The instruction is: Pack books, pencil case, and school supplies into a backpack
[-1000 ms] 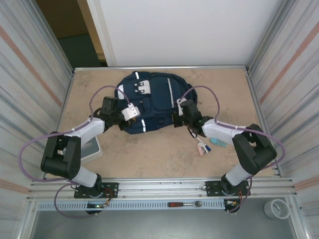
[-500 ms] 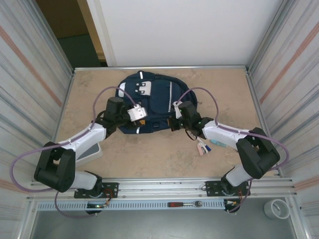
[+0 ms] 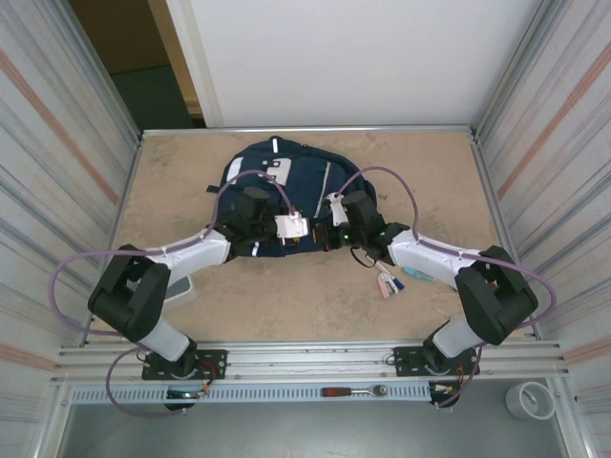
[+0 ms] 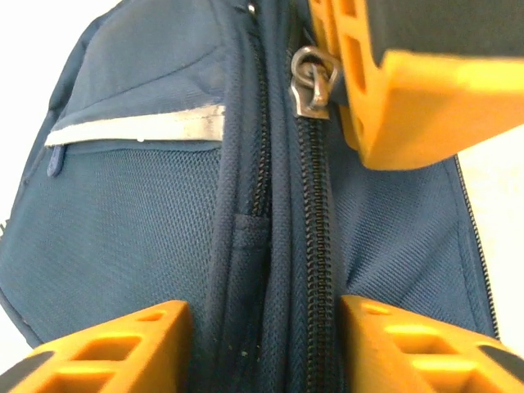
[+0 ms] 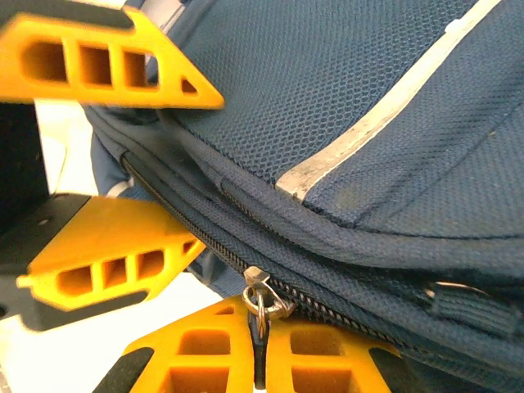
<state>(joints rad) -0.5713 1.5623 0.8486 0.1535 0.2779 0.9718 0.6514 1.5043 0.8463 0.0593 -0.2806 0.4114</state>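
The navy backpack [image 3: 286, 186] lies flat at the middle of the table. My right gripper [image 3: 330, 236] is at its near edge and is shut on the metal zipper pull [image 5: 264, 296]. My left gripper [image 3: 309, 232] sits just to the left of it, and the two almost touch. The left jaws stand open astride the zipper seam [image 4: 315, 246], with a ridge of fabric between them. The school supplies [image 3: 389, 281], white-and-pink sticks and a light-blue piece, lie loose under the right forearm. The books are out of view.
A pale box [image 3: 179, 286] stands by the left arm's elbow; I cannot tell whether it is the pencil case. Metal walls close in both sides. A ratchet tool [image 3: 353, 390] and a tape roll [image 3: 528, 401] lie beyond the front rail.
My left gripper has slid right along the backpack's near edge to the right gripper, and its jaws have come apart. The right gripper has kept its hold.
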